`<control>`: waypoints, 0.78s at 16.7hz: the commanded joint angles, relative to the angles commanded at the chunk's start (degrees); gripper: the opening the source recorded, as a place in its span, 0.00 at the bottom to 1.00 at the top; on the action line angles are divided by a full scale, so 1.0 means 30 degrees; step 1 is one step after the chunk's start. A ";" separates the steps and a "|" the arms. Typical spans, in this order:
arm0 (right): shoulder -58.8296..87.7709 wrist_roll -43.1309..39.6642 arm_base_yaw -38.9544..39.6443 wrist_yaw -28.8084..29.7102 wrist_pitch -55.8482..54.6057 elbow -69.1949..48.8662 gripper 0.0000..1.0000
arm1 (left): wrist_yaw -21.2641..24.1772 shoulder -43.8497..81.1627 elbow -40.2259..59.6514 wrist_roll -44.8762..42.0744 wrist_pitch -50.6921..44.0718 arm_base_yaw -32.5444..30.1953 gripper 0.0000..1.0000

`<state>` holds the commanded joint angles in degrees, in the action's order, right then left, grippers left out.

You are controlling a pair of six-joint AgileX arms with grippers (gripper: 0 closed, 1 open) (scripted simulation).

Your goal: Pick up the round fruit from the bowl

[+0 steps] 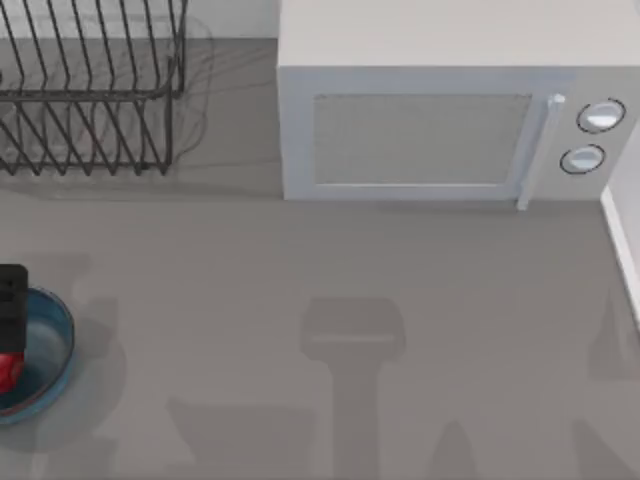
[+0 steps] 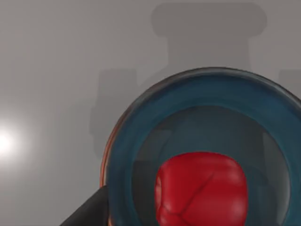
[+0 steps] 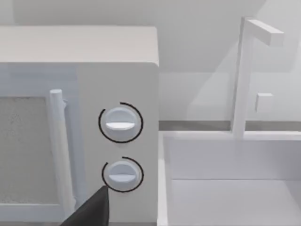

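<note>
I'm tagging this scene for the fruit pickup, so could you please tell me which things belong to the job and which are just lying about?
Belongs to the job:
- round fruit, red, lying in the bowl
- blue bowl, at the table's left edge
- left gripper, above the bowl

Just lying about:
- microwave
- wire dish rack
- sink with faucet

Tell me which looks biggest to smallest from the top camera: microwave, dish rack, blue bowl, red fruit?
1. Microwave
2. Dish rack, though the picture's edge cuts it off
3. Blue bowl, also partly cut off
4. Red fruit, sitting in the bowl
</note>
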<state>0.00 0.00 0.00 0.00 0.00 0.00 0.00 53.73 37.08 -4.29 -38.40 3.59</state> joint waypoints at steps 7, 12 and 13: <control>0.0000 0.0000 0.0000 0.0000 0.0000 0.0000 1.00 | 0.0000 0.9806 0.6208 -0.0719 -0.6426 0.0602 1.00; 0.0000 0.0000 0.0000 0.0000 0.0000 0.0000 1.00 | 0.0000 1.1386 0.7321 -0.0848 -0.7584 0.0710 1.00; 0.0000 0.0000 0.0000 0.0000 0.0000 0.0000 1.00 | 0.0000 1.1386 0.7321 -0.0848 -0.7584 0.0710 1.00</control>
<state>0.00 0.00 0.00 0.00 0.00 0.00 0.00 87.89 59.04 -6.84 -61.16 5.72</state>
